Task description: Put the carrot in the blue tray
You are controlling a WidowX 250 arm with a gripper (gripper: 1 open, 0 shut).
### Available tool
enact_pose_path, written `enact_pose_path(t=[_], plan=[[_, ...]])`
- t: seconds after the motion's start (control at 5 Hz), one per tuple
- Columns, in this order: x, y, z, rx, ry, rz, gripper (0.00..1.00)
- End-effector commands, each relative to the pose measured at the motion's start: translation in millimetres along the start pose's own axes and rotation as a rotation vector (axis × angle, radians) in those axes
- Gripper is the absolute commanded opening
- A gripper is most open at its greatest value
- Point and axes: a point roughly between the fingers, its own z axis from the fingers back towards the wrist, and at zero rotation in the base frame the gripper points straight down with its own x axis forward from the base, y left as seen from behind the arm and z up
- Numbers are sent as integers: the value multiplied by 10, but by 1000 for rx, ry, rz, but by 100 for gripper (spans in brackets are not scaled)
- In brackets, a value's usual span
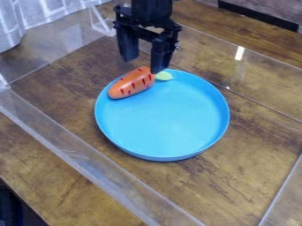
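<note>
The orange carrot (131, 83) lies across the back left rim of the blue tray (171, 119), its pale green tip (167, 77) pointing right along the rim. Part of the carrot rests over the tray's edge, part inside. My gripper (143, 62) hangs just above and behind the carrot, its two black fingers (126, 50) spread apart with nothing between them. It does not touch the carrot.
The tray sits on a dark wooden table (71, 97). A raised transparent edge (48, 132) runs along the front left. Light fabric (24, 22) shows at the far left corner.
</note>
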Motion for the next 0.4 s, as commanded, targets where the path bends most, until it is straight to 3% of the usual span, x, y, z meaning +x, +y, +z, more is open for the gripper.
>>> enact_pose_path(t=[0.0, 0.2], plan=[[103, 152, 67, 14, -53, 15, 100], [122, 262, -55, 17, -50, 23, 100]])
